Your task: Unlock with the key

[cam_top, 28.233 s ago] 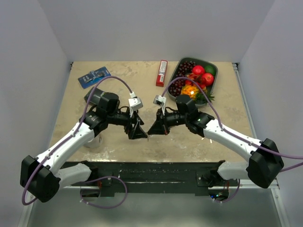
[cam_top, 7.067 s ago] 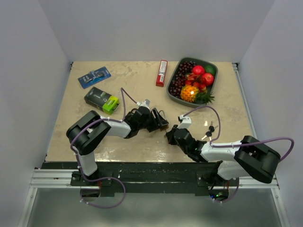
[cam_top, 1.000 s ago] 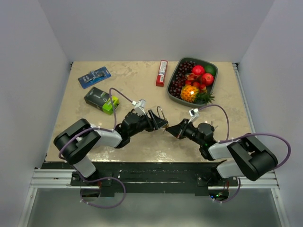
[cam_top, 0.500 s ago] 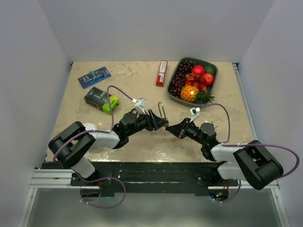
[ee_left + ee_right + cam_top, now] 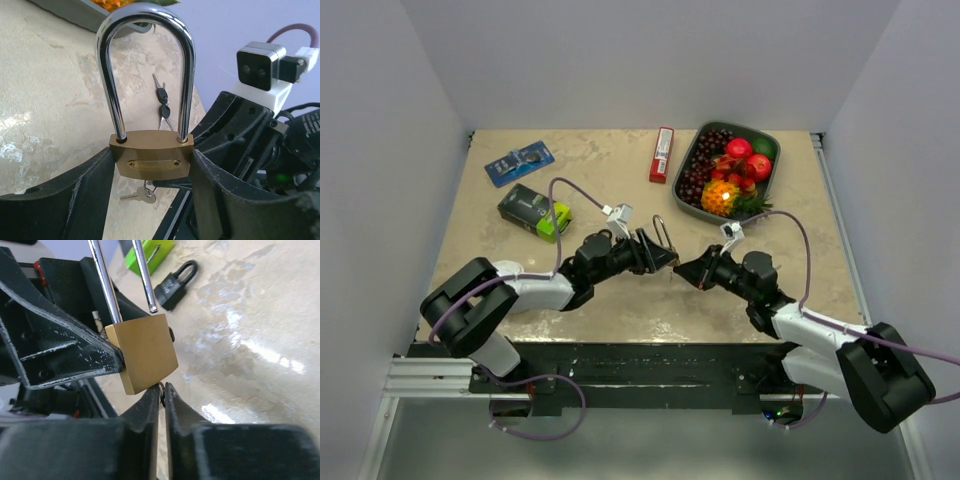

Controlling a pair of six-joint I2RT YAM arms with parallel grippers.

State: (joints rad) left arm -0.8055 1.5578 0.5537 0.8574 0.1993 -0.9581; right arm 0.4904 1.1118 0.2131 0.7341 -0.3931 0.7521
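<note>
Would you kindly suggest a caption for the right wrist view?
Right fingers pinch the key under a brass padlock gripped by the left fingers; black padlock beyond.

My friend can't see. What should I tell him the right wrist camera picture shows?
A brass padlock is gripped by the left fingers, and one end of its silver shackle sits free just above the body. Beneath it the right fingers, nearly shut, pinch what looks like the key. A black padlock lies on the table behind.
</note>
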